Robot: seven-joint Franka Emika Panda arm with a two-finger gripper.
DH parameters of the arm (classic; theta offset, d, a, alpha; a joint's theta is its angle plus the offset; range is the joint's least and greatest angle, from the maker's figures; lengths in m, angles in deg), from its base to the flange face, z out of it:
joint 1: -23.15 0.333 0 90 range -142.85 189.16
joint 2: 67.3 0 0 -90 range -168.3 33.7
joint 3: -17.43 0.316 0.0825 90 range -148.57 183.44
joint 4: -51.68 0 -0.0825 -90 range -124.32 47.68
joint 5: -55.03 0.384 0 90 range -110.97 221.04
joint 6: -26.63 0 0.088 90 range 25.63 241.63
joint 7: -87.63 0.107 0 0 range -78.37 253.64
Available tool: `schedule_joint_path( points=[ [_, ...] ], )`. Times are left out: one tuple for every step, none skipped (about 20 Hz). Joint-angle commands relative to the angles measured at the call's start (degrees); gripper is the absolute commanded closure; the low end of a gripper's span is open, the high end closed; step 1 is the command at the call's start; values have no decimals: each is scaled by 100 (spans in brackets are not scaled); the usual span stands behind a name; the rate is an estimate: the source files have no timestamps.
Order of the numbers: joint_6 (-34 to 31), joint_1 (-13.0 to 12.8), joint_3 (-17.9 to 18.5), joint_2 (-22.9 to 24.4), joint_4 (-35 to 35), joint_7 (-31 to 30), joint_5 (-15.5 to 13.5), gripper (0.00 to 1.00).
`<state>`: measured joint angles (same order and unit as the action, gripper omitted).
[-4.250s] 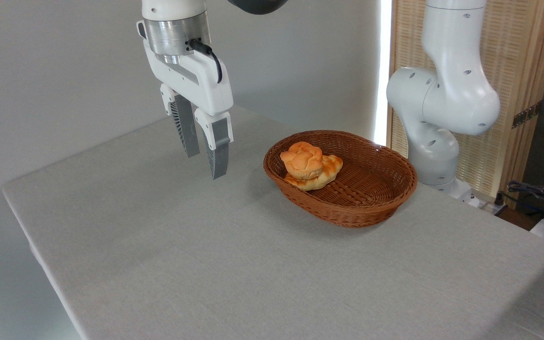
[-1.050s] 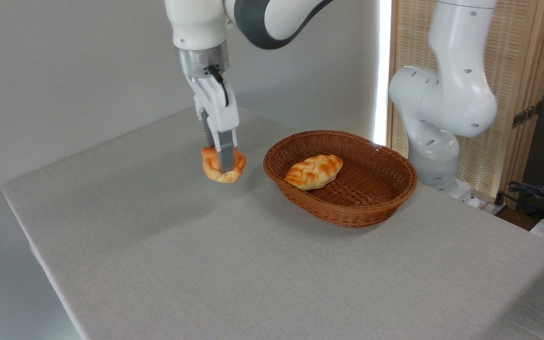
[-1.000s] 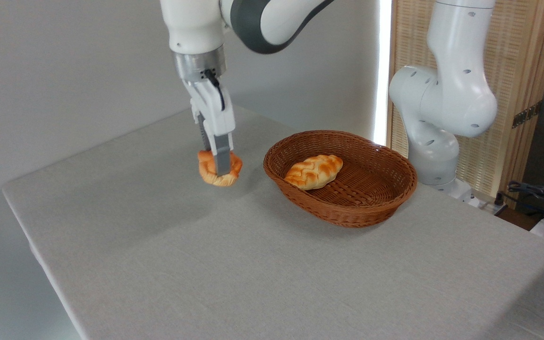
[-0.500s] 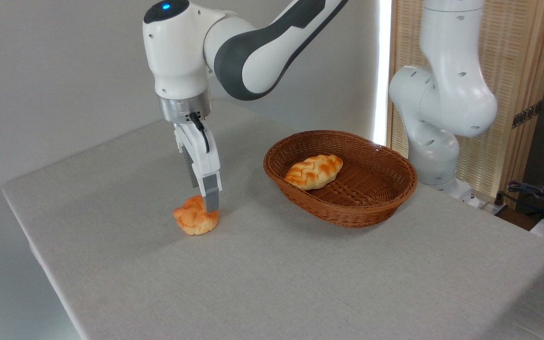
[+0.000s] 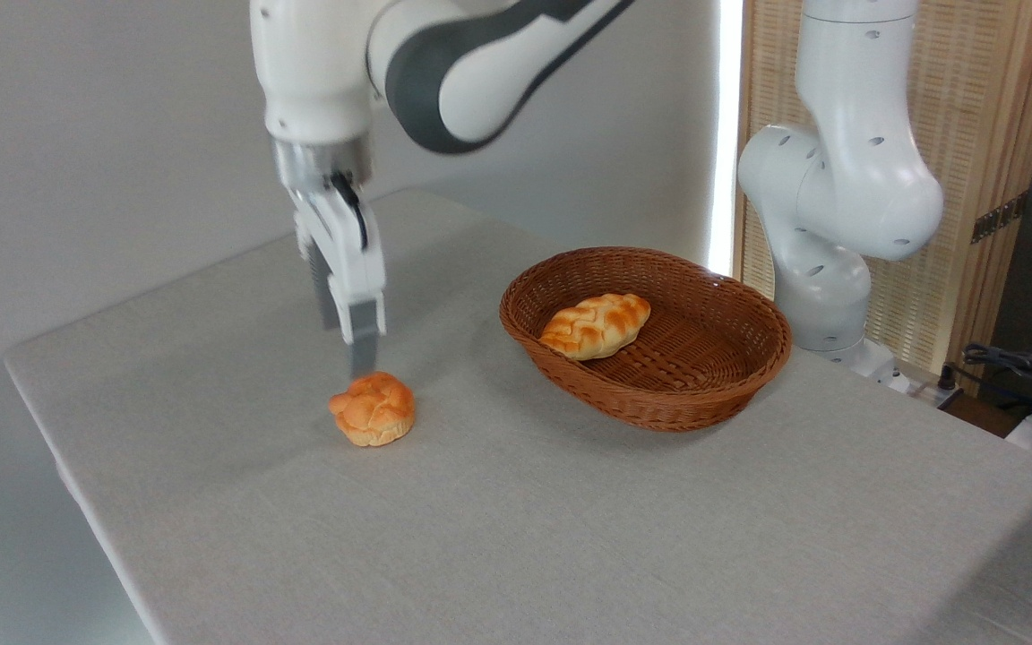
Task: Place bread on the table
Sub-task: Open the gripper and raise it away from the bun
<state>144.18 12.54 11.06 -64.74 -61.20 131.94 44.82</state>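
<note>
Camera view shows the jaws (image 5: 353, 354) edge-on, empty, and I cannot tell how wide they stand. Just below them, toward five o'clock, the bread (image 5: 374, 409) sits alone on the desk (image 5: 570, 537), well apart from the basket (image 5: 646, 336) at three o'clock, which holds a braided loaf (image 5: 595, 325).

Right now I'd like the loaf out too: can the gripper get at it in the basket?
Probably yes. The loaf lies uncovered in the open basket, and the gripper hangs empty above the bun.
</note>
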Motion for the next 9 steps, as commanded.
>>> schedule_joint_path(
  points=[
    [-512, -2, 48, 42, 582, -588, 263, 0],
    [-801, 7, 66, 51, 757, -686, 526, 0],
    [-1082, 16, 170, 43, 941, -669, 703, 0],
    [-1224, 7, 363, 42, 1039, -687, 740, 0],
    [-1295, -2, 434, 51, 1040, -678, 740, 0],
    [-1357, 7, 444, 51, 1031, -678, 749, 0],
    [-1340, 7, 452, 43, 1040, -687, 766, 0],
    [-1296, 7, 470, 42, 1040, -695, 766, 0],
    [-1296, 7, 496, 42, 1040, -696, 766, 0]
  ],
)
